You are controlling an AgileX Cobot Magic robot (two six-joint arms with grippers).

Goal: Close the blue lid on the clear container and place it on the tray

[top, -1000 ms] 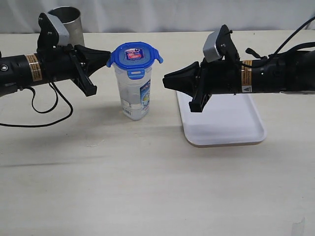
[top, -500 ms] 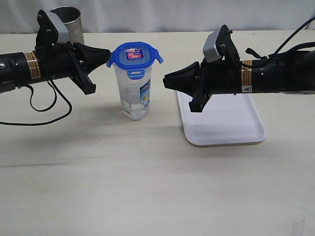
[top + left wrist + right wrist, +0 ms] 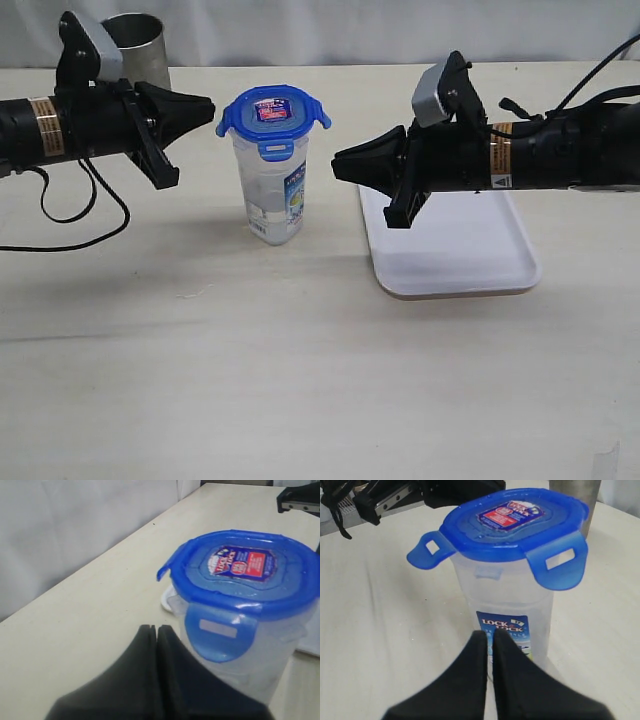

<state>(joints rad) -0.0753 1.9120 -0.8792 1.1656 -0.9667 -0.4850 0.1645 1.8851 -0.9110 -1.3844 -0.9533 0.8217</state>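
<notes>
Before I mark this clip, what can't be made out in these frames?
Exterior view: the blue lid hides its own rear flap.
Exterior view: the right arm covers the far part of the tray.
Exterior view: the left arm hides the lower part of the grey metal cup.
Right wrist view: the right gripper covers the clear container's lower label.

On my right wrist feed, the right gripper has its black fingers pressed together, pointing at the tall clear plastic container. The round blue plastic lid sits on top, two flaps sticking outward. A grey metal cup stands beyond it.
</notes>
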